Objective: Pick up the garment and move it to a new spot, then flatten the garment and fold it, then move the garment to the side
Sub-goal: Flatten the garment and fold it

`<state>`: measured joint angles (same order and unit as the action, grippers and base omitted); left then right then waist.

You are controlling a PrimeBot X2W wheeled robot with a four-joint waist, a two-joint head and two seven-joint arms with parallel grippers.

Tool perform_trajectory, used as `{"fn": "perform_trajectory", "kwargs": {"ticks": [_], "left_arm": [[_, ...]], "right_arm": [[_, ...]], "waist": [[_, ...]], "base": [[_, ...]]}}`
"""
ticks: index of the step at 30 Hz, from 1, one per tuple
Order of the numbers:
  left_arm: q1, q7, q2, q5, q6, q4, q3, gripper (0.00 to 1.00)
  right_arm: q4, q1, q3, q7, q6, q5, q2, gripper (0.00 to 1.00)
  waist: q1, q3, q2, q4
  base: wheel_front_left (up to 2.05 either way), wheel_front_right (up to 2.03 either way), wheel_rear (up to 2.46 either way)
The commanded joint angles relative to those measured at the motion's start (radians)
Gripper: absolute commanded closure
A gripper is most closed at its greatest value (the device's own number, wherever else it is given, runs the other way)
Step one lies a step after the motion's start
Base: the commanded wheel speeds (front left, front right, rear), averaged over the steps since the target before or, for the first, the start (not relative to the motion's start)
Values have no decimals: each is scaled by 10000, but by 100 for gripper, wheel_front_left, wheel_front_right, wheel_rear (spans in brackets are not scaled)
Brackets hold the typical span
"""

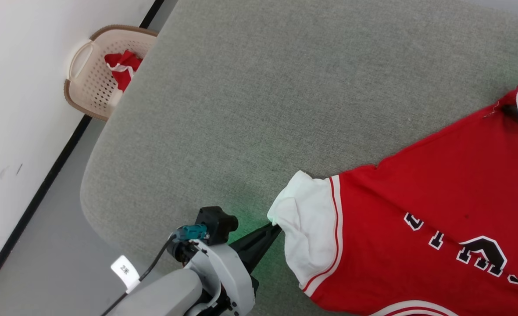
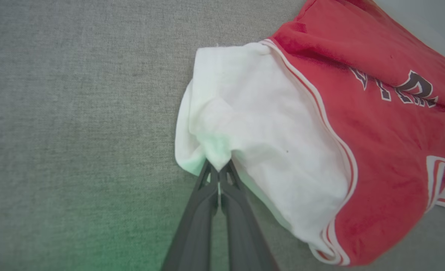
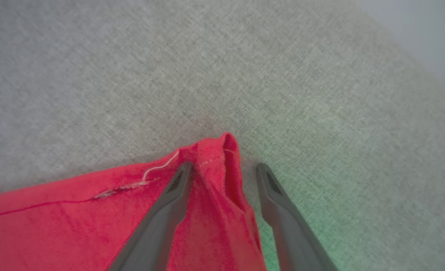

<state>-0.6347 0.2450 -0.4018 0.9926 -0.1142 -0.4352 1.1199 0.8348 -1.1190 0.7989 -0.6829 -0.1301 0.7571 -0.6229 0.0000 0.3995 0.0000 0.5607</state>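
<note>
1. Left gripper (image 1: 277,226): I am pinching white sleeve (image 2: 252,113), jaws closed on it;
2. Right gripper (image 3: 224,167): jaws gaping wide astride red hem corner (image 3: 222,150);
3. Garment (image 1: 416,188): lying on grey cushion (image 1: 241,87); flattening, I judge; next needing right clamping, then pulling taut.

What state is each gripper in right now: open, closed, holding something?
Left gripper: closed on the garment, at its white sleeve.
Right gripper: open, straddling the garment's red corner.
</note>
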Motion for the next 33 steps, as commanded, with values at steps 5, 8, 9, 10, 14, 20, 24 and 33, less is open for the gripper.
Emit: {"fn": "perform_trajectory", "kwargs": {"ticks": [5,8,9,10,14,20,24,33], "left_arm": [[-119,88,8,20,-81,-190,-18,100],[-201,18,-156,121,-97,-235,-19,100],[-265,-41,-243,150,-109,-199,-20,100],[-328,-138,-344,255,-122,-142,-52,100],[-747,-705,-1049,596,-145,309,-296,100],[-1935,-1900,-2446,479,331,1362,-698,100],[-2958,-2841,-3206,316,691,2023,-973,100],[-5356,-4059,-3699,-237,274,1648,-1274,100]], "right_arm": [[772,584,528,-836,2,456,-4,100],[792,345,480,-628,2,638,114,100],[766,242,446,-511,2,714,154,100],[713,145,426,-403,2,757,215,100],[208,-188,279,169,-1,1192,430,100],[-942,-575,619,703,-1,1655,99,100],[-1617,-862,807,1174,-1,1866,-140,100],[-1858,-1547,671,2922,-1,2023,-30,100]], "waist": [[0,-106,0,-154],[0,-245,0,-357],[0,-301,0,-437],[0,-369,0,-527],[0,-764,0,-926],[0,-1460,0,-1626],[0,-1931,0,-2132],[0,-2985,0,-3085]], "base": [[0,0,0],[0,0,0],[0,0,0],[0,0,0],[0,0,0],[0,0,0],[0,0,0],[0,0,0]]}}
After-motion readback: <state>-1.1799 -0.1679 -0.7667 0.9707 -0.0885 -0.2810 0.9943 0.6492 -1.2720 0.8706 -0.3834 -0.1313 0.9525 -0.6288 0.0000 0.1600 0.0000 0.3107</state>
